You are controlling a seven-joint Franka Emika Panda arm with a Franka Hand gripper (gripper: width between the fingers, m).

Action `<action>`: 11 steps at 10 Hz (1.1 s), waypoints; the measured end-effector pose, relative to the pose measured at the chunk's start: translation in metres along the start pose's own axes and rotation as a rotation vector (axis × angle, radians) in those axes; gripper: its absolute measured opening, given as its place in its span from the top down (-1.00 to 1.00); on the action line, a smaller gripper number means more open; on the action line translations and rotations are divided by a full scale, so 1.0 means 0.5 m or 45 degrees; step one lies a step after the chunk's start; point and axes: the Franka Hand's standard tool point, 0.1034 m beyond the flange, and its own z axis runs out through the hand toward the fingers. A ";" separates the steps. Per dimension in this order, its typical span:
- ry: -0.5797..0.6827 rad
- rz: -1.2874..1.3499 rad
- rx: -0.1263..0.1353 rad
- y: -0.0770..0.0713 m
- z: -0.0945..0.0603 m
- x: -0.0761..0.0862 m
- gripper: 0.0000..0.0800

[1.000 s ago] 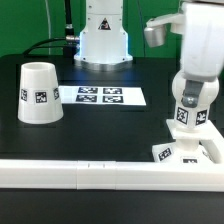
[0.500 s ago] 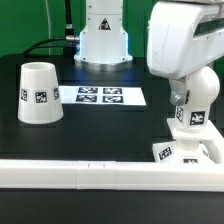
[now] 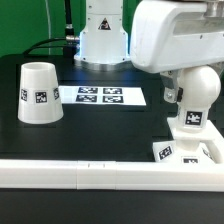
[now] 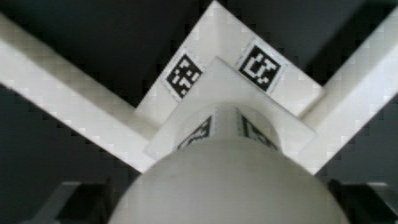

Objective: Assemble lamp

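Note:
The bulb (image 3: 192,108) stands upright with its stem in the flat square base (image 3: 186,151), at the exterior view's right, against the rail. My arm (image 3: 172,35) hangs right over it. In the wrist view the bulb's round head (image 4: 222,180) fills the space between my fingers. My gripper (image 4: 217,208) is closed on the bulb, one dark finger (image 4: 68,203) on each side of the head. Beyond the head shows the base (image 4: 222,45) with its tags. The tapered shade (image 3: 38,92) stands alone, mouth down, at the exterior view's left.
A long white rail (image 3: 90,173) runs along the front and turns a corner round the base; its arms (image 4: 68,88) show in the wrist view. The marker board (image 3: 100,96) lies flat mid-table. The robot's pedestal (image 3: 103,38) stands behind it.
My arm has stayed over the bulb. The jaws have kept the same width. The bulb has turned with my gripper; base and shade have not moved.

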 end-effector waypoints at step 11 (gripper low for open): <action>0.012 0.683 0.037 0.017 -0.018 -0.016 -0.73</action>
